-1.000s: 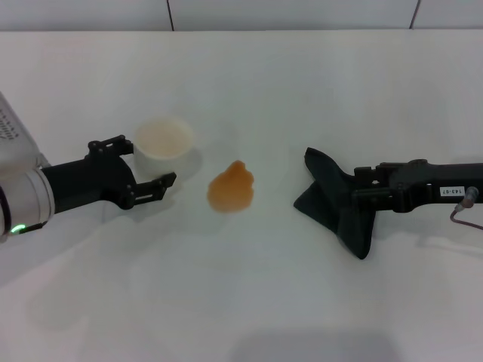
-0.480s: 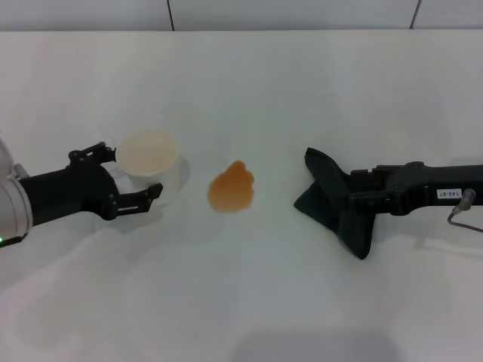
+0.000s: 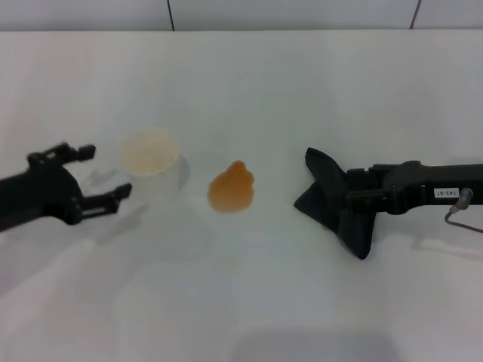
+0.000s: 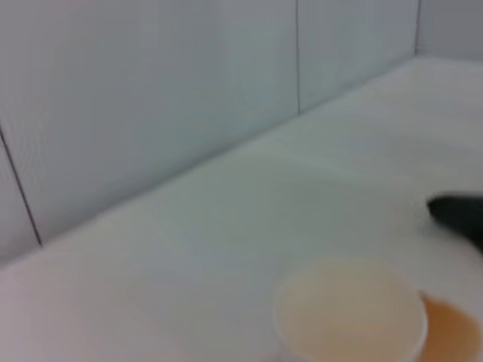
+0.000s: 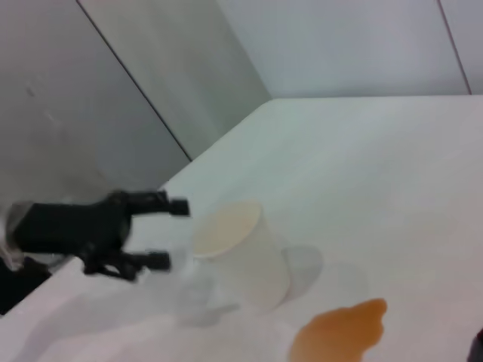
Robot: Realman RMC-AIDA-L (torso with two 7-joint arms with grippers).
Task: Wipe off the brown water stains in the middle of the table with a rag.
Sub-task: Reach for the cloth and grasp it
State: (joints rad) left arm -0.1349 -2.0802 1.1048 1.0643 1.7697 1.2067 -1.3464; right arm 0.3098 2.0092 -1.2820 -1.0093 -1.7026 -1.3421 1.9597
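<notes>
The orange-brown water stain [image 3: 232, 188] lies in the middle of the white table [image 3: 249, 294]. It also shows in the left wrist view [image 4: 451, 332] and the right wrist view [image 5: 339, 332]. My right gripper [image 3: 355, 197] is shut on the dark rag [image 3: 326, 194], which hangs down to the table to the right of the stain, apart from it. My left gripper [image 3: 104, 172] is open and empty at the left. It is clear of the cup and also shows in the right wrist view [image 5: 170, 234].
A translucent white cup [image 3: 151, 162] with a brownish inside stands upright between my left gripper and the stain. It also shows in the wrist views [image 4: 349, 313] [image 5: 245, 253]. A tiled wall runs along the table's far edge.
My left gripper has drawn back to the left, away from the cup. The cup now stands alone, slightly nearer and to the left. The right gripper and rag have barely moved.
</notes>
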